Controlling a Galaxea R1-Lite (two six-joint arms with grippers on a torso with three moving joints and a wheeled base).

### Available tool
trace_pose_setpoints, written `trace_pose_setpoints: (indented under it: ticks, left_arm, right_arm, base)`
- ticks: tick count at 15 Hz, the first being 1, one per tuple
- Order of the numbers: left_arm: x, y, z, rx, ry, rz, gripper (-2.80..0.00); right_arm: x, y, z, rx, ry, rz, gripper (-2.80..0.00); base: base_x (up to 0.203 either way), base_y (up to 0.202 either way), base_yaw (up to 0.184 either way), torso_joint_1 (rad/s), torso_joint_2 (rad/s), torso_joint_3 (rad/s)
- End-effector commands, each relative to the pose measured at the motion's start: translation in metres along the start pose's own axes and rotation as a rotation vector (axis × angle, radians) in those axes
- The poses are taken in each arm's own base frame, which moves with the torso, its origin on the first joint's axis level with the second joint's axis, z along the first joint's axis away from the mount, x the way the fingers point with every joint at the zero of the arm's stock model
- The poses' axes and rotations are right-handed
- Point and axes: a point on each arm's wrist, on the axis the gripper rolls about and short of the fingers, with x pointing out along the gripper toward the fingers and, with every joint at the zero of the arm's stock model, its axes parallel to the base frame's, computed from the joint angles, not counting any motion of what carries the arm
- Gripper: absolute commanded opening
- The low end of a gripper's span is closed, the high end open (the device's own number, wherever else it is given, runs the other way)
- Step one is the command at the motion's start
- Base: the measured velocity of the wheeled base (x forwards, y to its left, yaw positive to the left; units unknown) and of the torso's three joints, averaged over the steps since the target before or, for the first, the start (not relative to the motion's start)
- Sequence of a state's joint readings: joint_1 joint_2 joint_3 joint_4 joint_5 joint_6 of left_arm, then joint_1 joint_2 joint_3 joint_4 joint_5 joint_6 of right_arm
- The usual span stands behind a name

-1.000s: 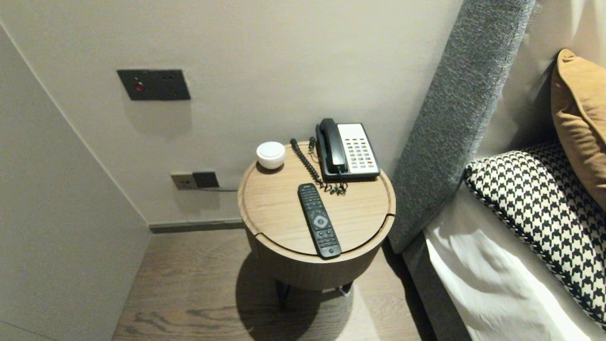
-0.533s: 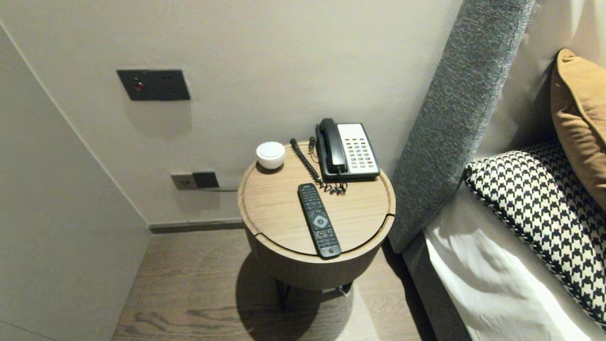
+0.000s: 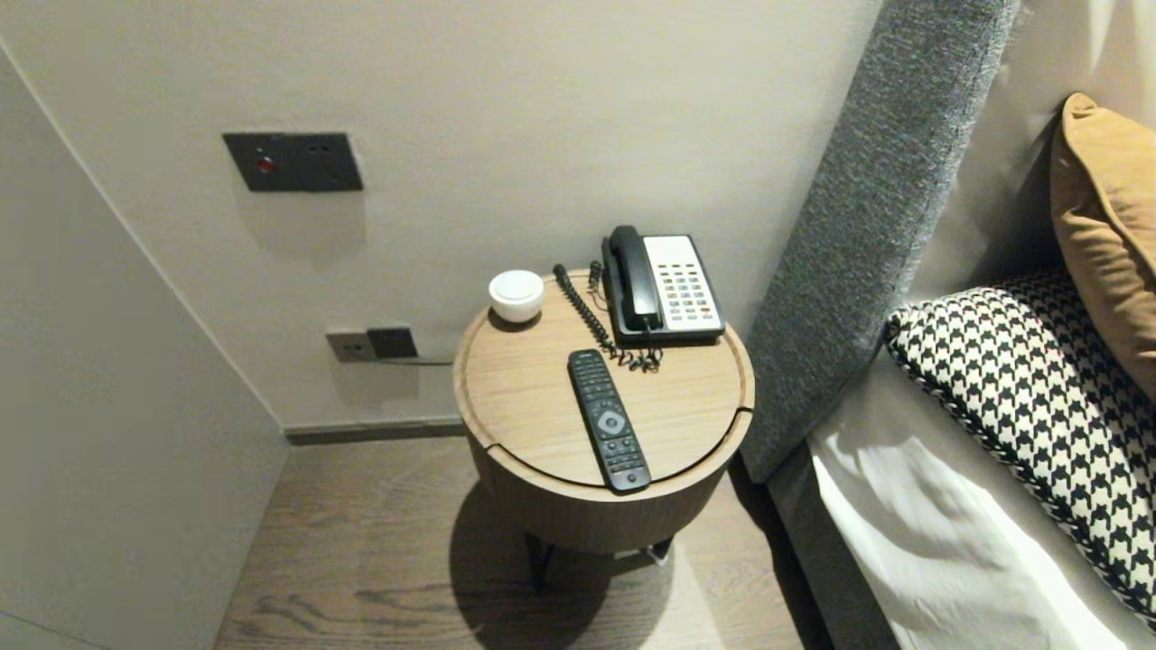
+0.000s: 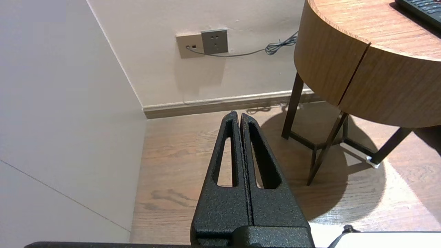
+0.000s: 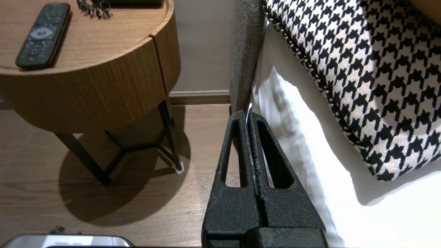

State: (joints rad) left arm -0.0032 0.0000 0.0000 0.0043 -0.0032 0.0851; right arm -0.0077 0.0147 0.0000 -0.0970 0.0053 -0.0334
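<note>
Both shut, empty: left gripper (image 4: pixel 240 115) and right gripper (image 5: pixel 249 113), low over the floor. Slim black plastic remote (image 3: pixel 609 420) on round wooden table (image 3: pixel 506 388) lies higher up between them, end-on, seemingly nearer the right.

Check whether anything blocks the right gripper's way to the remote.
Nothing visible does. The right gripper, shut, hangs beside the bed. The remote lies at the near rim of the round table, with the phone cord behind it.
</note>
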Motion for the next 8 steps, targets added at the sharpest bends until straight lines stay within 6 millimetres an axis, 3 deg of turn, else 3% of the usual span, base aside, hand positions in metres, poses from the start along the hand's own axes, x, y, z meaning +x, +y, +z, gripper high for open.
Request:
trace_pose_setpoints:
  ticks: [1, 8]
  left_arm:
    - [0.0000, 0.0000, 0.0000, 0.001, 0.000, 0.000, -2.80]
    - [0.0000, 0.0000, 0.0000, 0.001, 0.000, 0.000, -2.80]
  right_arm:
    - [0.0019, 0.0003, -0.0110, 0.022, 0.034, -0.001, -2.80]
    - [0.0019, 0.0002, -0.0108, 0.053, 0.032, -0.007, -2.80]
  base:
    - [0.000, 0.000, 0.000, 0.000, 0.00, 0.000]
    - [0.000, 0.000, 0.000, 0.000, 0.00, 0.000]
